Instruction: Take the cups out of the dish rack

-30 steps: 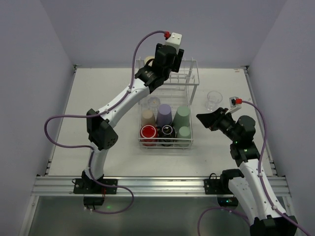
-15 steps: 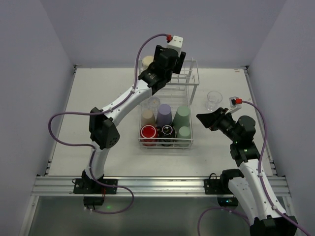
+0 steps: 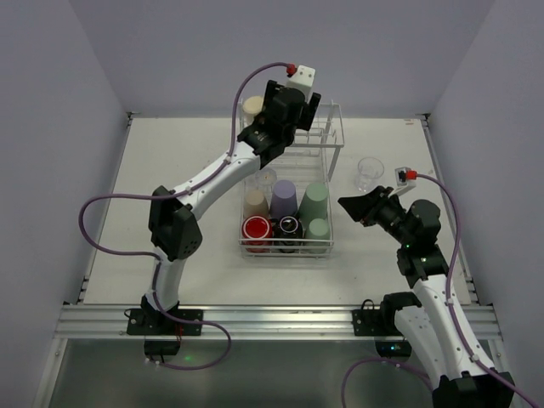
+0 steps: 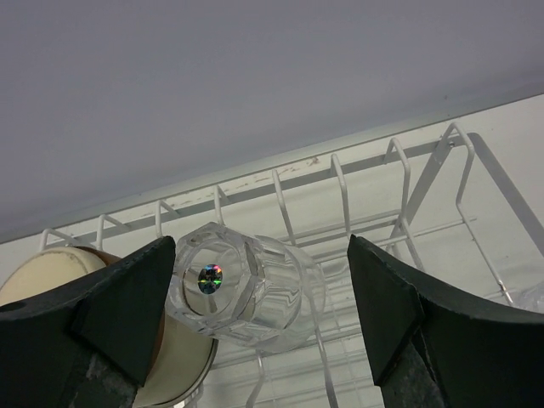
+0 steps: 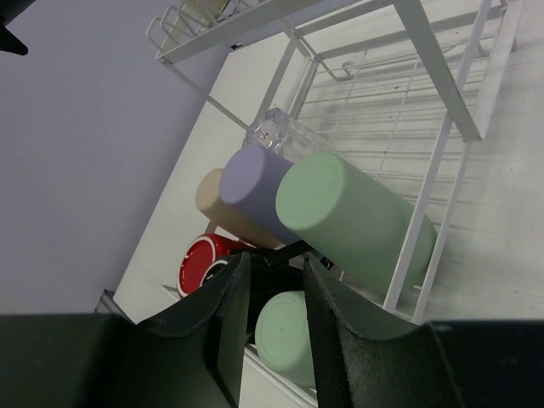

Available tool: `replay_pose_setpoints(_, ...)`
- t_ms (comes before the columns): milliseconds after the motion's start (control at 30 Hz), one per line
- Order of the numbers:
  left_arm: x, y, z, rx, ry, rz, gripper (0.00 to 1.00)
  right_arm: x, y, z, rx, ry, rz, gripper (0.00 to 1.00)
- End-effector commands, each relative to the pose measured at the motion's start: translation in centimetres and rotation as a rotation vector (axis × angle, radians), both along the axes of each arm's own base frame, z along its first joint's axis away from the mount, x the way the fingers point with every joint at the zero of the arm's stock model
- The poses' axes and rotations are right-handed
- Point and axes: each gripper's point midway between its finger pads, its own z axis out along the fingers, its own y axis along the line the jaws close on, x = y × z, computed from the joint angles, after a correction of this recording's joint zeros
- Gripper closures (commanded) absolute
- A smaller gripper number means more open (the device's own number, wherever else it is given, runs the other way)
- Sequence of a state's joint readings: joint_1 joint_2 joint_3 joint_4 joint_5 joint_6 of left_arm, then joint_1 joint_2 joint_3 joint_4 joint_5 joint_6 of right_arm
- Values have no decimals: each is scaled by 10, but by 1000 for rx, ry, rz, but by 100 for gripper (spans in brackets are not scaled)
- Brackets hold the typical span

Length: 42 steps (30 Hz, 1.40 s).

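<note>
The white wire dish rack (image 3: pixel 333 153) stands mid-table. Its basket holds tan (image 3: pixel 255 202), lavender (image 3: pixel 284 198), two pale green (image 3: pixel 315 202), red (image 3: pixel 256 228), black (image 3: pixel 289 227) and clear (image 3: pixel 265 177) cups. My left gripper (image 3: pixel 285 106) is at the raised shelf, open. In the left wrist view a clear cup (image 4: pixel 242 289) lies on a prong between the fingers (image 4: pixel 399 314), close against the left one and apart from the right. A tan cup (image 4: pixel 51 272) sits just left of it. My right gripper (image 3: pixel 353 206) is open and empty right of the basket.
One clear cup (image 3: pixel 369 172) stands on the table right of the rack. In the right wrist view the rack's wire frame (image 5: pixel 433 76) and the pale green cup (image 5: pixel 357 221) are close ahead. Walls enclose the table on three sides.
My left gripper has shifted slightly down at the upper shelf. The right arm has not moved.
</note>
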<state>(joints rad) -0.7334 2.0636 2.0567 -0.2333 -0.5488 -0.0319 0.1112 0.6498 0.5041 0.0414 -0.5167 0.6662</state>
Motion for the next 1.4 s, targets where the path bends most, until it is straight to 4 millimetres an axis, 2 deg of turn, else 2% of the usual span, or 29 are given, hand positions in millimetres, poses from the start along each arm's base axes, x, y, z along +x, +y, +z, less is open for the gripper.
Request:
replay_pose_setpoints(0,-10,-9,22,-44,-30,-53,14,0,4,13,6,-53,24,65)
replay_pose_setpoints(100,-11,-20,14,-52,-12,-96,14,-1,4,14,5,-58,23,65)
replay_pose_setpoints(200,-11,-27,15,-52,-15,-109,15,-1,5,15,4,-59,24,65)
replay_pose_setpoints(467,-9,-28,43,-64,-65,-108,12,0,7,14,2,-56,32,65)
replay_pose_setpoints(600,-7,-18,53,-57,-87,-55,13,0,8,13,2,-53,35,65)
replay_pose_setpoints(700,-6,-12,46,-29,-65,-21,17,1,8,13,0,-52,32,65)
replay_pose_setpoints(833,-2,-12,37,-2,-22,1,28,1,9,12,1,-48,37,65)
replay_pose_setpoints(1033,0,-6,21,50,17,41,30,0,9,11,-3,-48,34,65)
replay_pose_setpoints(1167,1,1,17,60,23,78,27,1,9,11,-4,-48,34,65)
replay_pose_setpoints(1367,2,-1,16,55,21,72,19,0,10,9,-6,-44,38,65)
